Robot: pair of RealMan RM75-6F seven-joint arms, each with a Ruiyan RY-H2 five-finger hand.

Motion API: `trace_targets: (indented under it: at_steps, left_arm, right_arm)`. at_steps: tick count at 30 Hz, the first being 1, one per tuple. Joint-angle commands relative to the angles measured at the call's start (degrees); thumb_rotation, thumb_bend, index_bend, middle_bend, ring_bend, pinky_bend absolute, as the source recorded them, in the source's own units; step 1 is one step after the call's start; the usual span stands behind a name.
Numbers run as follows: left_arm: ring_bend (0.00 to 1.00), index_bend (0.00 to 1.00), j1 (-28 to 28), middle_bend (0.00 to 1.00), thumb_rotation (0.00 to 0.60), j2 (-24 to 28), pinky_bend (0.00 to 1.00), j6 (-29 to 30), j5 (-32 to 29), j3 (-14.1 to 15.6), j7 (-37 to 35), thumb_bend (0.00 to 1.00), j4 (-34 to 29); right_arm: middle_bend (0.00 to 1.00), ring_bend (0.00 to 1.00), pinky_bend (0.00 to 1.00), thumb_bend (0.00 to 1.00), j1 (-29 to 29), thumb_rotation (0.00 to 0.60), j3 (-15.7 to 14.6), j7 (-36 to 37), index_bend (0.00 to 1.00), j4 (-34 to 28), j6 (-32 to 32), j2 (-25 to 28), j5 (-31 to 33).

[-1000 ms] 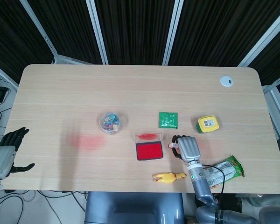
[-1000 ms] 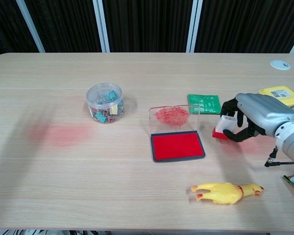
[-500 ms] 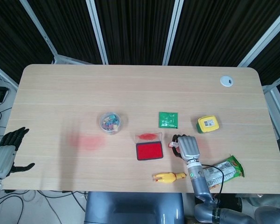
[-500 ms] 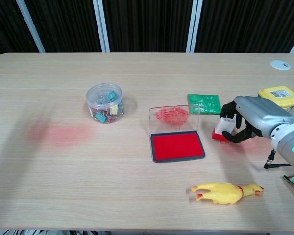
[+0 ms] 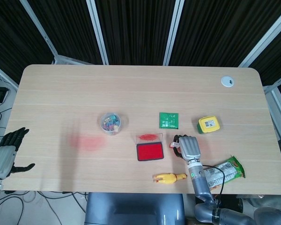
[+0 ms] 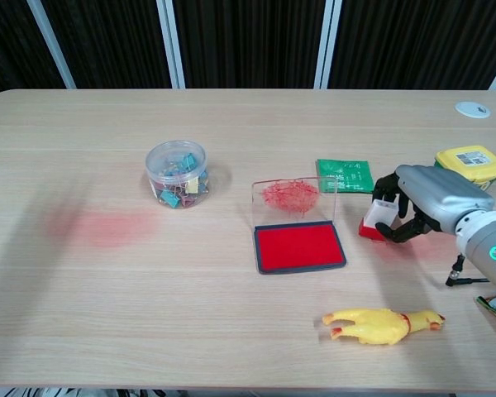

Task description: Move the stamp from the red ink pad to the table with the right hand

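Lowered slightly, right hand [image 6: 434, 201] grips white-bodied, red-based stamp [image 6: 375, 220].

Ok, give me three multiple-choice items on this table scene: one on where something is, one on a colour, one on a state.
1. Where is the stamp?
A. on the red ink pad
B. in the right hand, right of the red ink pad
C. beside the clip jar

2. What colour is the rubber chicken?
A. yellow
B. green
C. blue

3. How is the red ink pad's lid?
A. shut flat
B. lying off on the table
C. standing open behind the pad

Answers:
1. B: the right hand grips the stamp, clear of the red ink pad.
2. A: its body is yellow, with a red tip.
3. C: the clear lid stands upright at the pad's far edge.
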Motion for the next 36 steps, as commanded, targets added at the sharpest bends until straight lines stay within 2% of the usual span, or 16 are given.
trace_targets:
  at_steps: [1,10,30,36]
  left_arm:
    - [0.0,0.0,0.0,0.0,0.6,0.0,0.0,-0.02,-0.02,0.0,0.02,0.0,0.01]
    - [0.0,0.0,-0.03,0.0,0.6,-0.05,0.0,-0.06,-0.12,-0.08,0.09,0.0,0.08]
    - [0.0,0.0,0.0,0.0,0.6,0.01,0.0,0.0,-0.03,-0.13,0.01,0.0,0.13]
    - [0.0,0.0,0.0,0.0,0.6,0.04,0.0,-0.02,-0.03,-0.14,0.01,0.0,0.12]
  right_arm:
    - [0.56,0.47,0.55,0.57,-0.07,0.6,0.01,0.08,0.72,0.21,-0.13,-0.1,0.05]
    - [0.53,0.45,0.52,0.56,-0.19,0.6,0.2,-0.02,0.72,0.85,-0.66,-0.31,0.35]
    - [0.46,0.4,0.44,0.52,-0.41,0.6,0.33,-1.78,0.62,0.07,-1.15,0.03,0.84]
    - [0.41,0.36,0.39,0.5,-0.39,0.6,0.5,-3.0,0.53,-0.71,-1.58,0.43,1.56]
